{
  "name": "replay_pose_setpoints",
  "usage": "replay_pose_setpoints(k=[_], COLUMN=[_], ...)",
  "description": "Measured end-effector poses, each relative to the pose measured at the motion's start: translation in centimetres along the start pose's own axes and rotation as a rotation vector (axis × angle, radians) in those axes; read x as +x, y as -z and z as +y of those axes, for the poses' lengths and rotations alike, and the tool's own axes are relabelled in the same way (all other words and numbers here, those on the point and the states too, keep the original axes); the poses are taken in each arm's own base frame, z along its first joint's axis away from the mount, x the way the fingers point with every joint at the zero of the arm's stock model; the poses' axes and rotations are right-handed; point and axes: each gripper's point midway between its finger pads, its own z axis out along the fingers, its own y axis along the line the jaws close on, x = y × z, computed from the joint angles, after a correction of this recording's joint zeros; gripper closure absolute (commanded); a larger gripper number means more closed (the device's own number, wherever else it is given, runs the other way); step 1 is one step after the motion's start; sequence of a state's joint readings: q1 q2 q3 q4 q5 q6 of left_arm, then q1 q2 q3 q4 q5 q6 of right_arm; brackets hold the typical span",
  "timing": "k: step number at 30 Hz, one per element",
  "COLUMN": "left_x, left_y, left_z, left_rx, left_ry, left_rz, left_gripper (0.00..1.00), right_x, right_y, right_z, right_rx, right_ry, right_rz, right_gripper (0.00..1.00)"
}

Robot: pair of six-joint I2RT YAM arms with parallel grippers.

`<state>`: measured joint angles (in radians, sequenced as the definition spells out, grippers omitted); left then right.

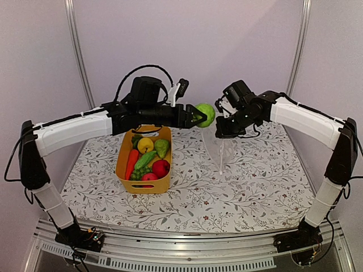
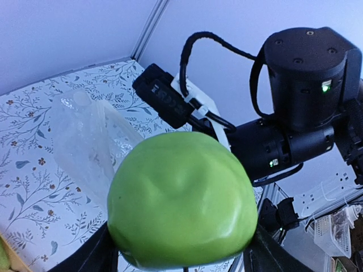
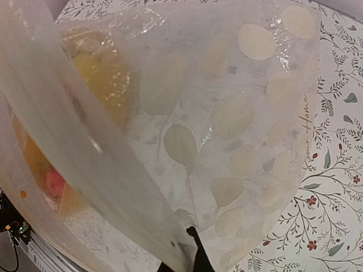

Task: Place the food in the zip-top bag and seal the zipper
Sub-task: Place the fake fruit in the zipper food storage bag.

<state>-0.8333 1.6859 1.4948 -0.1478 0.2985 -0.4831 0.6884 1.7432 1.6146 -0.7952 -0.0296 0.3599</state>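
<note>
My left gripper [image 1: 198,115] is shut on a round green toy fruit [image 1: 206,114] and holds it high in the air, just left of my right gripper [image 1: 222,129]. In the left wrist view the green fruit [image 2: 180,199] fills the space between the fingers [image 2: 91,255]. My right gripper is shut on the mouth edge of the clear dotted zip-top bag [image 1: 220,148], which hangs from it down to the table. In the right wrist view the bag [image 3: 227,119] fills the frame, pinched at the fingertips [image 3: 195,252]. The bag also shows in the left wrist view [image 2: 85,141]. The zipper strip is not distinguishable.
A yellow tub [image 1: 127,181] stands on the floral tablecloth under the left arm, holding the carrot [image 1: 131,163], cucumber [image 1: 145,159], a yellow piece [image 1: 146,144], red pieces [image 1: 160,168] and other green food. The right arm's wrist [image 2: 306,107] is close beyond the fruit.
</note>
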Motion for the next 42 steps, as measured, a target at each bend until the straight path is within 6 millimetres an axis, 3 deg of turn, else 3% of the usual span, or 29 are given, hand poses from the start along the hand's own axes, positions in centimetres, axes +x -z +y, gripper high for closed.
replay_pose_setpoints(k=[9,14,19,23,31,36,42], left_x=[2.7,4.8,5.4,4.9,2.8,0.8,-2.6], left_y=[-3.8,-5.2,-6.1,-6.6,-6.5,-5.1,-1.9], left_z=[1.6,3.8,5.4,5.9,5.0,4.0,2.2], left_rx=[-0.033,-0.127,-0.198,-0.235,-0.237,-0.237,-0.234], left_ry=[0.045,0.086,0.111,0.116,0.061,0.024,-0.005], left_rz=[0.067,0.114,0.134,0.132,0.098,0.052,-0.041], left_gripper=[0.56,0.56,0.41,0.24,0.07,0.06,0.08], right_x=[0.5,0.6,0.5,0.4,0.3,0.1,-0.1], right_y=[0.1,0.3,0.6,0.9,1.2,1.2,1.3], right_z=[0.3,0.6,0.8,1.0,1.3,1.4,1.2], right_rx=[-0.027,-0.038,-0.047,-0.06,-0.08,-0.097,-0.108], right_ry=[-0.049,-0.07,-0.087,-0.095,-0.104,-0.119,-0.133], right_rz=[0.035,0.04,0.036,0.032,0.033,0.032,0.031], right_gripper=[1.0,1.0,1.0,1.0,1.0,1.0,1.0])
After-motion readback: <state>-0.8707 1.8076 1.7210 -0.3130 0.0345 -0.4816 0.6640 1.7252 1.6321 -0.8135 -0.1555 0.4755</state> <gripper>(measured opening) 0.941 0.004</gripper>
